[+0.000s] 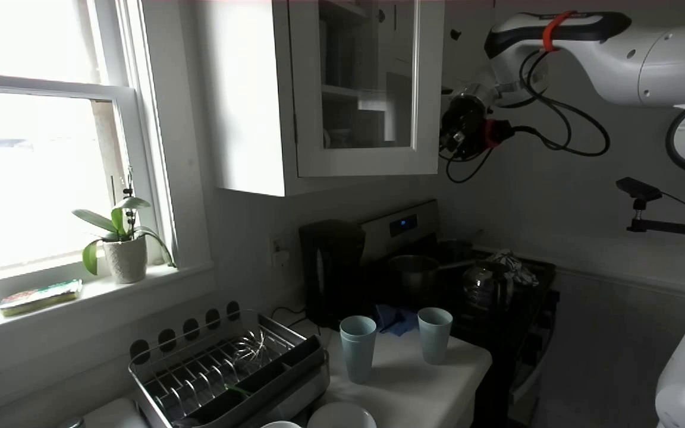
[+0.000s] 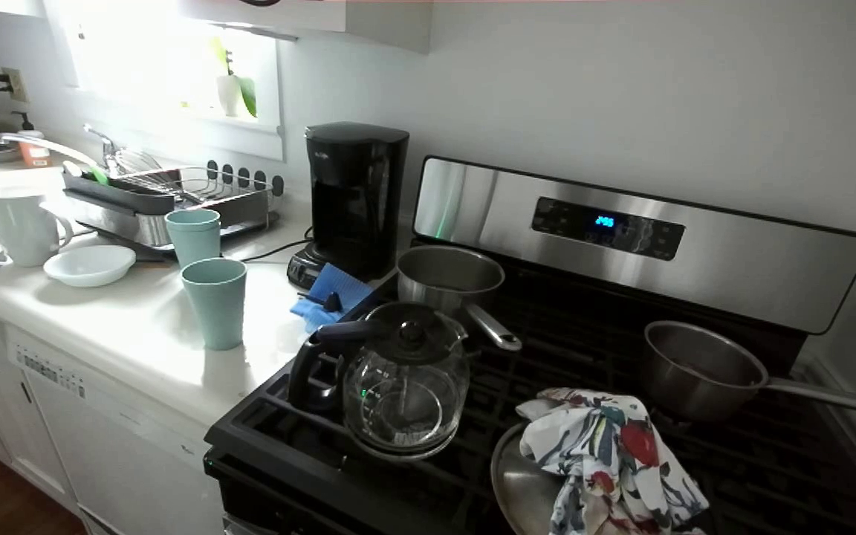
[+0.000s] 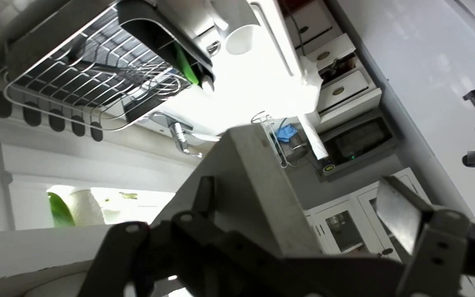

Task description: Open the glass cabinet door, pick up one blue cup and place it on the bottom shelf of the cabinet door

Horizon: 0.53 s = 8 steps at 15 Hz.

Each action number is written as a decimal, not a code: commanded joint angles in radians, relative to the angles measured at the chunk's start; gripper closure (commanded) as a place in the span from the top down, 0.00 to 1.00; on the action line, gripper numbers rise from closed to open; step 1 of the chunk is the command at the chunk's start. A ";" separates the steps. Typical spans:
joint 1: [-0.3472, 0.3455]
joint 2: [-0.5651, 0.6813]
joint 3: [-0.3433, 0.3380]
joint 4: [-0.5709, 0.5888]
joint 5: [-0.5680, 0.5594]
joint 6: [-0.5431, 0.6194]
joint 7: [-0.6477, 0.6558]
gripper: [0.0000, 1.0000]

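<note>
The glass cabinet door (image 1: 366, 161) hangs on the white wall cabinet (image 1: 250, 107) and looks slightly ajar. My gripper (image 1: 452, 139) is beside the door's free edge. In the wrist view my gripper (image 3: 303, 202) is open, its fingers apart, with what looks like the door's edge (image 3: 276, 194) between them; I cannot tell whether either finger touches it. The pale blue cup (image 1: 435, 336) stands upright on the counter, also in an exterior view (image 2: 215, 305). The taller cup (image 1: 358, 351) stands beside it. The bottom shelf is hidden behind the door's lower frame.
A dish rack (image 1: 229, 368) stands left of the cups. A coffee maker (image 2: 354, 200) stands behind them by a blue cloth (image 2: 339, 290). The stove holds a glass pot (image 2: 406, 394), pans and a patterned towel (image 2: 614, 453). A camera arm (image 1: 675, 229) juts in at the right.
</note>
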 commanded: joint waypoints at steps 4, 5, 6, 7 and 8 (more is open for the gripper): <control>0.008 -0.073 0.014 -0.076 0.004 -0.188 0.099 1.00; 0.008 -0.078 0.015 -0.083 0.006 -0.212 0.112 1.00; 0.009 -0.084 0.017 -0.093 0.016 -0.230 0.126 1.00; 0.010 -0.086 0.018 -0.102 0.030 -0.247 0.140 1.00; 0.012 -0.086 0.017 -0.109 0.055 -0.263 0.151 1.00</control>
